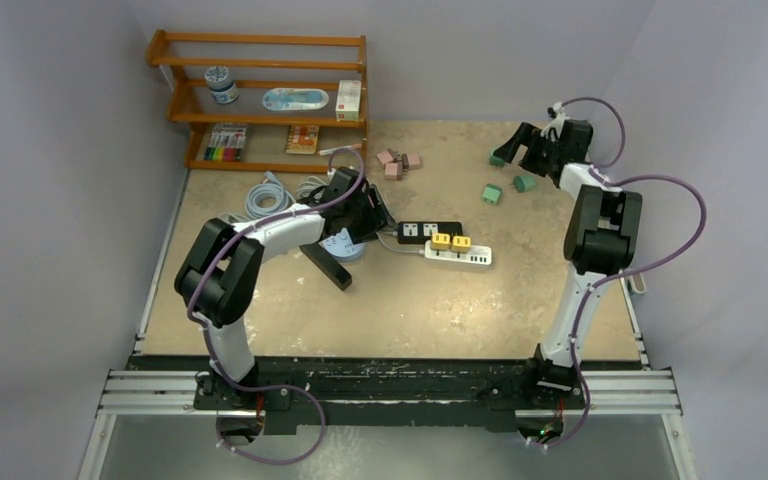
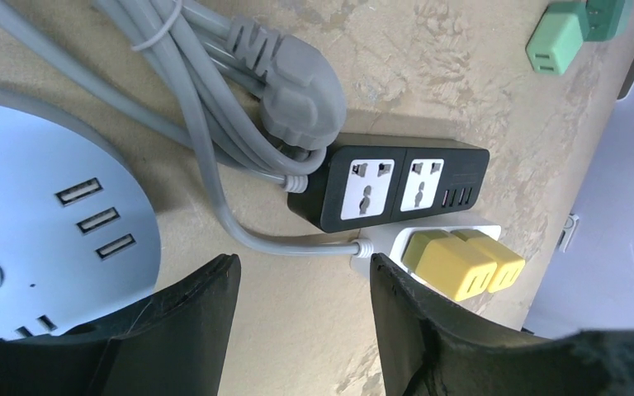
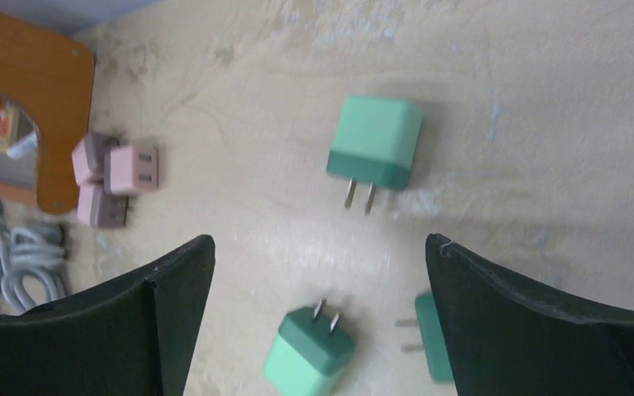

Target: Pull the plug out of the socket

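Note:
Two yellow plugs (image 1: 451,240) sit in a white power strip (image 1: 475,259) at mid table. In the left wrist view the yellow plugs (image 2: 462,264) stand side by side on the white strip (image 2: 380,243), just right of my right fingertip (image 2: 392,285). My left gripper (image 2: 301,276) is open and empty over grey cables; in the top view the left gripper (image 1: 375,222) is just left of the strips. My right gripper (image 1: 516,150) is open and empty at the far right, over loose green plugs (image 3: 376,148).
A black power strip (image 2: 392,181) lies against the white one, with a grey plug and cables (image 2: 297,91) behind it. A round blue-grey USB hub (image 2: 49,223) is at left. There are pink plugs (image 1: 396,162), a wooden shelf (image 1: 265,100) and a black bar (image 1: 328,265).

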`<state>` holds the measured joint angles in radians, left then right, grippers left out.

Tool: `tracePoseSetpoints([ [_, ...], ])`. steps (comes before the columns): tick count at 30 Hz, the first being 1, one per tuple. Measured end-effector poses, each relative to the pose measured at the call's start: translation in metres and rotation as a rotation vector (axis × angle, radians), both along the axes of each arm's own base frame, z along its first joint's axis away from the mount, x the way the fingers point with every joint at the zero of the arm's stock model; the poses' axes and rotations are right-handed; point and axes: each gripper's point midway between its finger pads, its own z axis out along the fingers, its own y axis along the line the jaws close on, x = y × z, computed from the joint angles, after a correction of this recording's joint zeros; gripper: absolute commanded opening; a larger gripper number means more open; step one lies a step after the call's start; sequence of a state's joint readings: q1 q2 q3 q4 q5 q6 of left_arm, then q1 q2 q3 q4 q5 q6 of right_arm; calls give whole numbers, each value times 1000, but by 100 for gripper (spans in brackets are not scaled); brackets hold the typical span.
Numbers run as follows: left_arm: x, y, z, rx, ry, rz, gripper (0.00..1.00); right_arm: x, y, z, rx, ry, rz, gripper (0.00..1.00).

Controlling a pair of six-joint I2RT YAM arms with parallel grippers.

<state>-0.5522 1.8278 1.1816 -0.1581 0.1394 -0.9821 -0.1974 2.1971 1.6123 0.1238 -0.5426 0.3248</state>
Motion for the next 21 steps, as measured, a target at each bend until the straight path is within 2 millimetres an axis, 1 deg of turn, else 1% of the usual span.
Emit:
tracePoseSetpoints([
  [2,1,3,0,6,-2,5,58,-9,3,4,-16,-20,7,99],
  [3,1,5,0,10,-2,7,58,-20,5,6,-34,-31,1,99],
  [4,1,7,1,12,-3,11,58,-33,9,13,-57,-41,2,99],
  [6,0,11,1,15,-4,19,58,-57,23,35,-138,-101,2,99],
  [7,-1,15,1,18,-2,24,58,-74,39,53,-183,-153,20,99],
  [8,-2,18,1,20,-1,27,58,-91,61,75,-221,-231,48,99],
  [9,-3,20,1,21,1,31,58,-109,86,97,-240,-319,89,99],
  [10,-4,24,1,25,2,34,58,-131,111,121,-240,-429,132,99],
  [11,-4,27,1,28,3,37,58,-158,135,137,-217,-525,181,99],
  [12,-4,30,0,33,3,40,58,-183,150,146,-184,-604,214,96],
  [13,-4,33,-1,37,5,43,58,-204,152,144,-154,-646,219,90],
  [14,-4,34,-2,40,5,42,58,-216,148,138,-145,-658,214,88],
  [15,-3,35,-2,42,5,45,58,-223,143,125,-145,-639,217,87],
  [16,-3,37,-2,45,6,45,58,-226,140,110,-154,-603,226,88],
  [17,-2,38,-3,47,5,45,57,-225,140,91,-162,-542,241,91],
  [19,-3,39,-4,52,4,41,57,-230,147,62,-170,-450,295,95],
  [20,-4,39,-4,53,4,39,57,-235,153,52,-172,-421,328,95],
  [21,-5,40,-6,57,6,36,56,-239,158,48,-175,-413,361,95],
])
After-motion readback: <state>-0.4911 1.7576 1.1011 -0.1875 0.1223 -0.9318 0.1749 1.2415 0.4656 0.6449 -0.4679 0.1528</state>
